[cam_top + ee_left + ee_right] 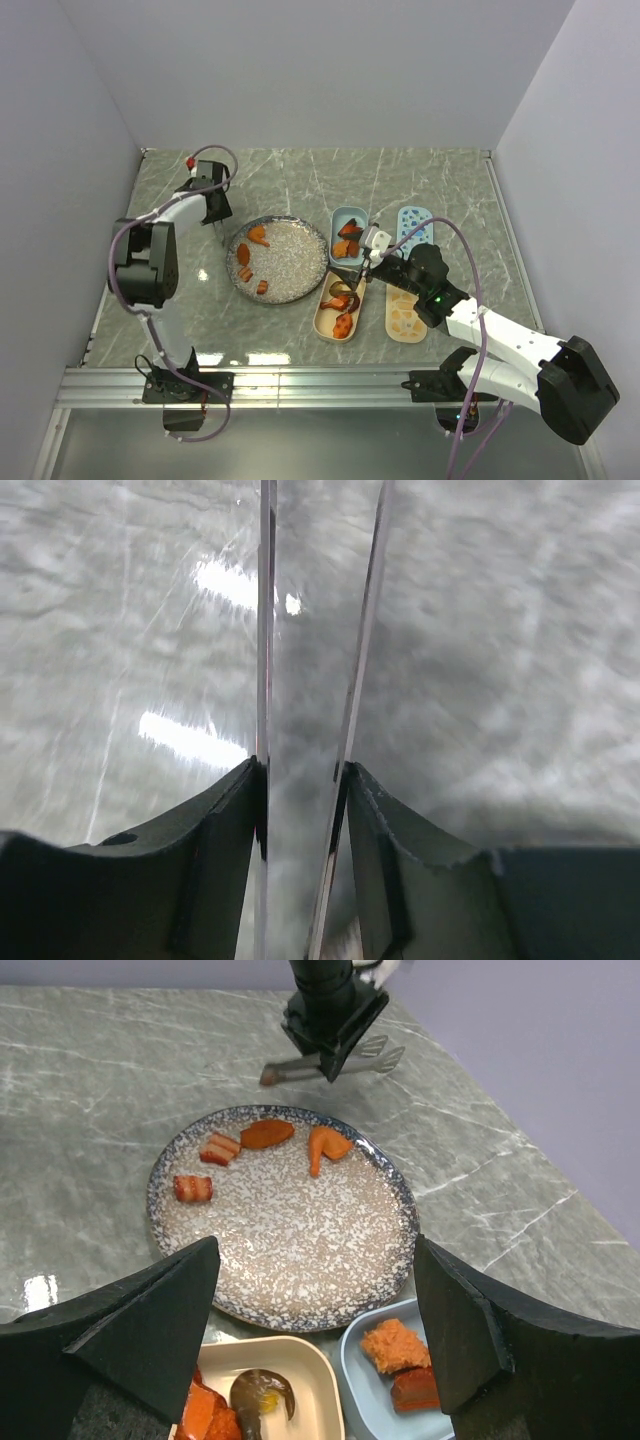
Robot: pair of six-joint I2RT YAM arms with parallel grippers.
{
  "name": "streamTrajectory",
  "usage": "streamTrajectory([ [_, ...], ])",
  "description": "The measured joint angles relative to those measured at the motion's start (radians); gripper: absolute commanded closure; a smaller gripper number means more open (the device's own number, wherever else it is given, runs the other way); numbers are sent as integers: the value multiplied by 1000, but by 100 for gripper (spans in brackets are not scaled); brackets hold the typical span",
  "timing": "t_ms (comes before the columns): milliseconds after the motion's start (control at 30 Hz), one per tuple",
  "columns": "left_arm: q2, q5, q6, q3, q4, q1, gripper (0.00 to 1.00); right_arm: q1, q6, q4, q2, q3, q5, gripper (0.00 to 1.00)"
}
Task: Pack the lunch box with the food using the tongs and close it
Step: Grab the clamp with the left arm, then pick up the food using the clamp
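Thin metal tongs (265, 630) run between the fingers of my left gripper (302, 768), which is shut on their two arms. Seen from above, this gripper (213, 205) hangs left of the speckled plate (300, 262), with the tongs' tips (218, 236) pointing down at the table. Several food chunks (267, 1133) lie on the plate's far-left part. The lunch box is a blue tub (347, 222) and a beige tub (322, 316), both uncovered and holding food (340, 300). My right gripper (368, 250) hovers open and empty over the tubs.
Two patterned lids, blue (413, 228) and beige (405, 315), lie on the table right of the tubs. Grey walls close in the marble table on three sides. The right arm's cable (470, 270) arcs over the lids.
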Motion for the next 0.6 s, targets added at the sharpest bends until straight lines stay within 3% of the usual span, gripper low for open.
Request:
streamTrajectory([
  [300,-280,-44,5,-93,-33,-55,57,0,0,0,1,0,3,15],
  [600,-454,-43,3,-200,-67,-167,59,0,26,14,-4,-1,69,15],
])
